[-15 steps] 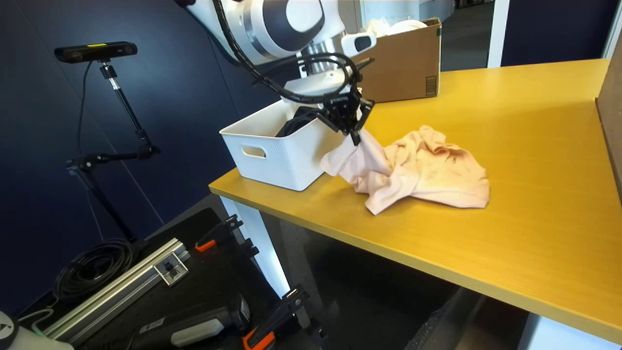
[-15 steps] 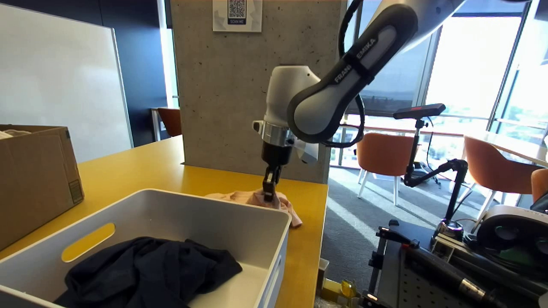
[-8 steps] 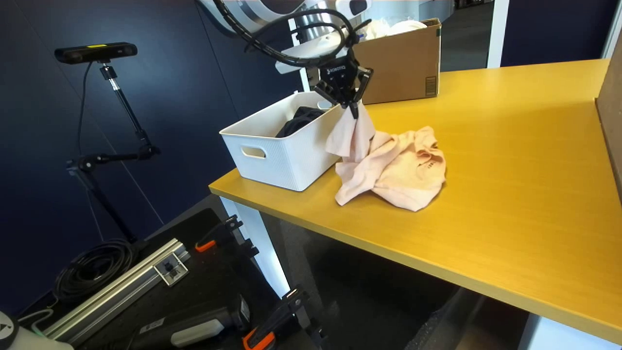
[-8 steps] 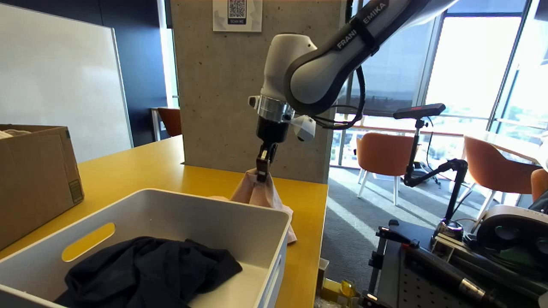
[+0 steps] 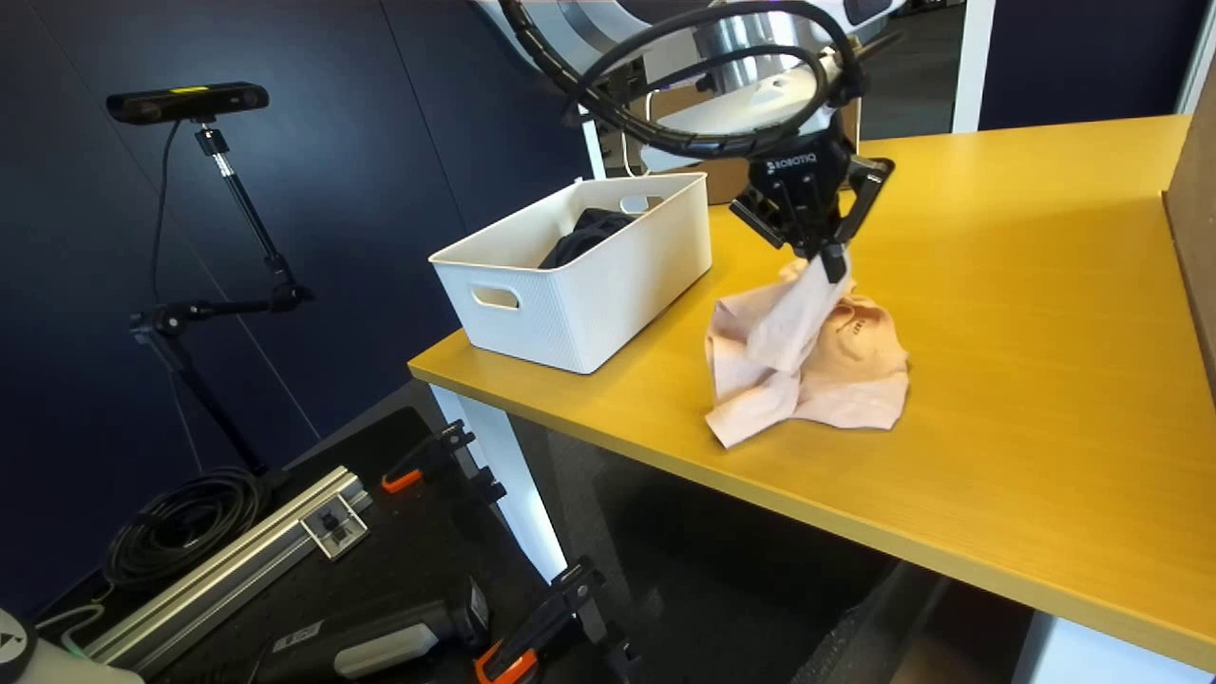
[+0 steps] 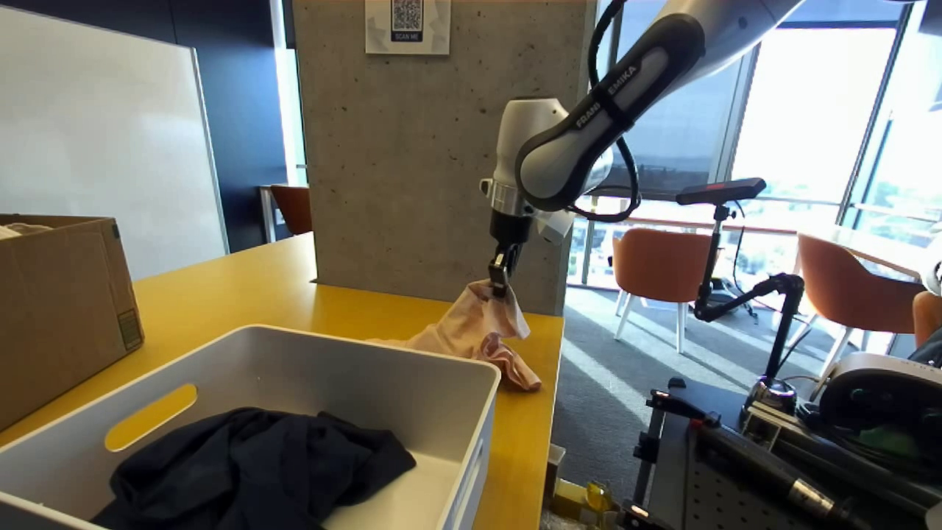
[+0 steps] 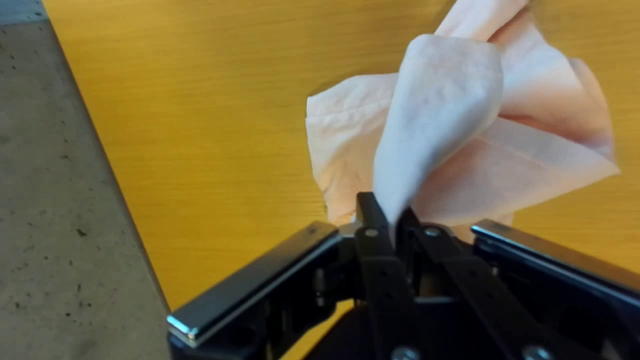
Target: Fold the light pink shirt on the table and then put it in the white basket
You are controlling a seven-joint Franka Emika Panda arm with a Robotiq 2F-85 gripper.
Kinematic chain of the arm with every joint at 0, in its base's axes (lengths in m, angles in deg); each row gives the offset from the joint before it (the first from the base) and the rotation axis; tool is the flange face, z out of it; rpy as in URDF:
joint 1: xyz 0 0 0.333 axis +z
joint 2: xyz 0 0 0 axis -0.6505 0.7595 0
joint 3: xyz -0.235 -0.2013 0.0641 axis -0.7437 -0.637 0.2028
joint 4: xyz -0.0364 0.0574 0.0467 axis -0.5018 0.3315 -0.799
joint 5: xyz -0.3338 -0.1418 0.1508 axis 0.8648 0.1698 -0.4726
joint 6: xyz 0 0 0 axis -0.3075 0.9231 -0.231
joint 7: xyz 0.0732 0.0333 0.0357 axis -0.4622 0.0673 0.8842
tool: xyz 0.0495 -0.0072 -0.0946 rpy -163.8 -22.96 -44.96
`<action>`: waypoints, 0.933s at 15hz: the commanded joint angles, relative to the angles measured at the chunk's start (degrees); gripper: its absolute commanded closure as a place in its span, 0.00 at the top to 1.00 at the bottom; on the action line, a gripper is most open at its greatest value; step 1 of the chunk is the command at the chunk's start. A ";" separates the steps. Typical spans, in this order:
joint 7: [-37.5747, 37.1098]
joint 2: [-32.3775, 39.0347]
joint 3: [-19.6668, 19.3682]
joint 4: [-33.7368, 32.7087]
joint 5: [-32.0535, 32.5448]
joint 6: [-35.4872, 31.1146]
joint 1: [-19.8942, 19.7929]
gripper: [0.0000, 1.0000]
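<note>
The light pink shirt (image 5: 860,385) lies bunched on the yellow table (image 5: 1026,380), beside the white basket (image 5: 570,318). My gripper (image 5: 834,264) is shut on one part of the shirt and holds it a little above the table. The rest of the shirt rests crumpled on the tabletop. In an exterior view the raised cloth (image 6: 471,324) slopes from the gripper (image 6: 499,287) down behind the basket rim (image 6: 368,346). In the wrist view a narrow strip of the shirt (image 7: 440,90) runs out from between the closed fingertips (image 7: 370,207). Most of the print is hidden.
Dark cloth (image 6: 272,456) lies in the basket. A brown cardboard box (image 6: 66,309) stands on the table near the basket. A concrete pillar (image 6: 441,184) rises at the table's edge. The table's front edge (image 5: 807,518) runs near the shirt.
My gripper first rose with the held cloth and drew the shirt toward the basket. Then it moved away from the basket and somewhat lower, carrying the held part across the rest of the shirt.
</note>
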 commanded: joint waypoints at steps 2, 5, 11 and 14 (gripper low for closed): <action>-2.20 1.60 -1.58 -2.74 0.95 1.03 0.02 0.50; -3.40 0.41 -1.90 -3.05 0.76 3.55 0.24 0.72; -2.95 3.65 0.72 -4.22 -1.24 7.67 0.75 1.00; -3.66 6.64 1.74 -3.88 -1.37 7.75 1.72 1.00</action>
